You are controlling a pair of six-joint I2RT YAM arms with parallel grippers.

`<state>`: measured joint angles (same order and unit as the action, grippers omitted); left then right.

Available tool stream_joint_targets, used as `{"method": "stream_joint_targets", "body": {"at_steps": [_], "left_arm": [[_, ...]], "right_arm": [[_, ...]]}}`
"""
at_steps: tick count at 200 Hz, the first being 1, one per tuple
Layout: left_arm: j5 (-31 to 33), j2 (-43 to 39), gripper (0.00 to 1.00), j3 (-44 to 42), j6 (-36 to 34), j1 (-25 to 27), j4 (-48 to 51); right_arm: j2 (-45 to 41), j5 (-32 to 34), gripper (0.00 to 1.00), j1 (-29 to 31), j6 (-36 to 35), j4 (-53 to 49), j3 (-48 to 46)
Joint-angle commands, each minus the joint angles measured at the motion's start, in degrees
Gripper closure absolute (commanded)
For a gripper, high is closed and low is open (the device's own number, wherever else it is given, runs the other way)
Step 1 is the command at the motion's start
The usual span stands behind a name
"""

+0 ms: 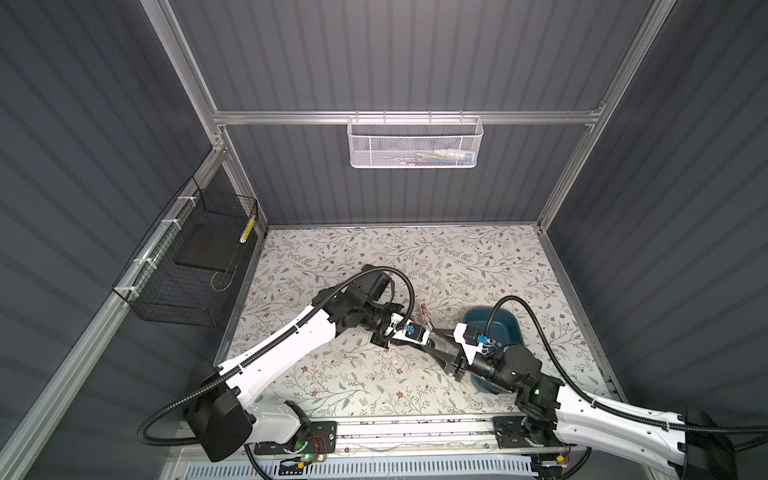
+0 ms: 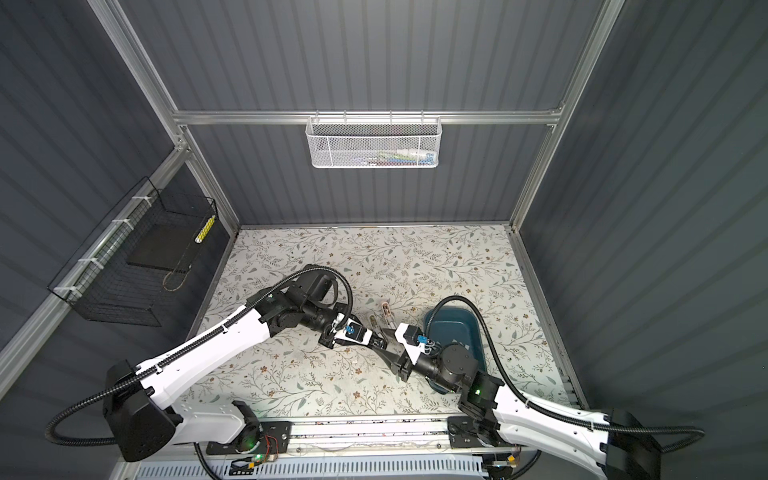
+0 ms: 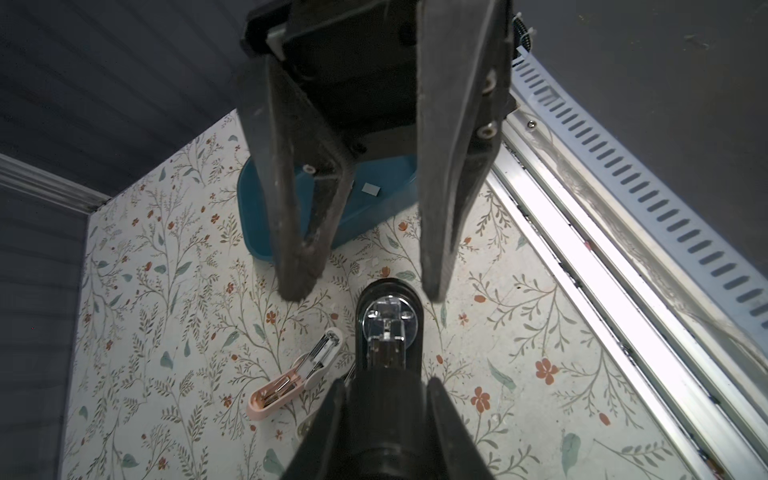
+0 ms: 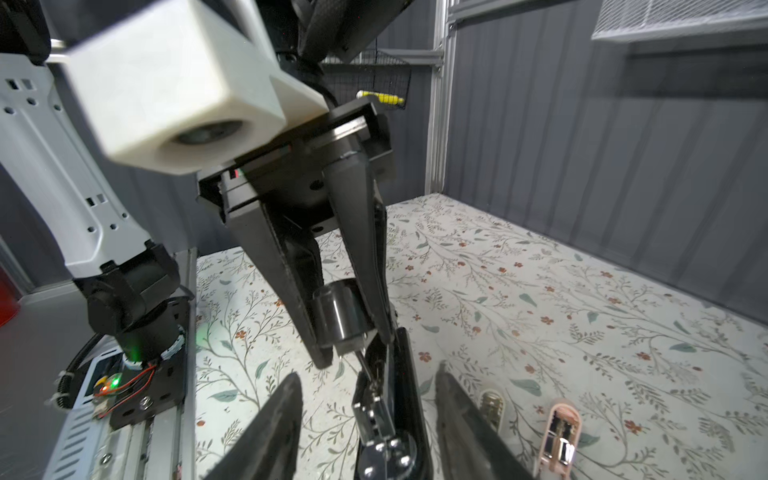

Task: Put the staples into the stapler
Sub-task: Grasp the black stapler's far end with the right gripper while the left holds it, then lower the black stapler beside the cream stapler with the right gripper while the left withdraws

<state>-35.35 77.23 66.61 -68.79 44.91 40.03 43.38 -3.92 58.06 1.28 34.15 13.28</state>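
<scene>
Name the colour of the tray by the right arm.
Tray: dark teal, best in left wrist view.

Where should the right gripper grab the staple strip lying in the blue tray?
Pinch the staple strip across its two opposite edges, coming straight down from above with the right gripper. It lies flat on the blue tray's floor, apart from the walls, so no side approach would likely get under it.

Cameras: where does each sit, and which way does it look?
Top views: high above, looking down on the table; left arm and right arm show.
Left wrist: on the left arm, looking along the left gripper at the black stapler it grips; the open right gripper faces it.
Right wrist: on the right arm, looking along its gripper at that stapler.
Shared: both wrist views show the pink stapler.
</scene>
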Motion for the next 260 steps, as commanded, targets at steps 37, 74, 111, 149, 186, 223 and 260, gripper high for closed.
{"method": "stream_joint_targets", "body": {"at_steps": [37, 74, 111, 149, 186, 223, 260], "left_arm": [[-4.11, -2.11, 1.00, 1.83, -1.28, 0.27, 0.06], [-5.80, -3.30, 1.00, 1.94, -0.48, 0.27, -0.15], [-6.57, -3.40, 1.00, 2.30, -0.02, 0.20, 0.01], [-5.13, -4.43, 1.00, 2.46, 0.33, -0.08, 0.05], [-5.18, -6.37, 1.00, 1.83, 0.42, -0.70, -0.60], [-4.96, -6.21, 1.00, 1.93, 0.32, -0.91, -0.48], [-7.56, -7.34, 1.00, 1.62, 0.40, -4.55, -0.94]], "right_arm": [[10.74, -0.59, 0.60, 0.56, -0.93, -1.10, 4.60], [14.04, -1.25, 0.68, 0.77, -1.28, 0.04, 5.44], [15.37, -0.84, 0.66, 1.00, -1.67, 0.12, 5.88], [17.12, -0.33, 0.56, 1.17, -3.36, -1.17, 6.25], [18.63, 1.89, 0.70, 1.25, -4.45, -3.33, 7.35], [18.00, 0.12, 0.81, 1.33, -4.19, -2.19, 6.85], [16.43, 0.07, 0.89, 1.35, -4.44, -1.32, 5.36]]}}
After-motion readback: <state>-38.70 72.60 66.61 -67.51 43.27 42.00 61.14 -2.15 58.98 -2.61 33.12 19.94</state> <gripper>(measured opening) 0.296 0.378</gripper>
